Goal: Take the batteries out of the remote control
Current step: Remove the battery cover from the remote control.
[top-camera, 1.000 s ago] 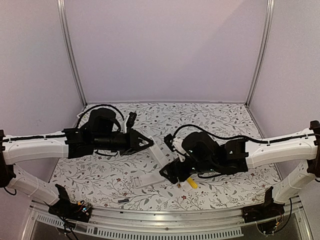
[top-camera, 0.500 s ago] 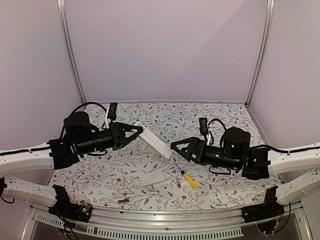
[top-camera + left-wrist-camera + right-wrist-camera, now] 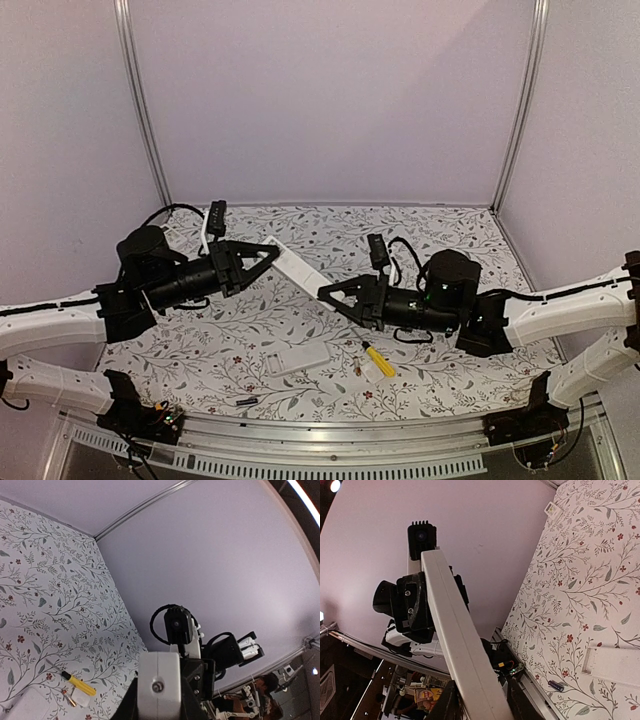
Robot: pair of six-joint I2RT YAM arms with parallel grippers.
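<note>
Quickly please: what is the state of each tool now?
The left tool: closed on one end of the white remote.
The right tool: closing on its other end.

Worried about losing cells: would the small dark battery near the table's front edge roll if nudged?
Likely yes: the dark battery is a round cylinder lying on its side, so a sideways nudge should roll it. Being near the table edge, it might drop off. It looks tiny, probably light.
</note>
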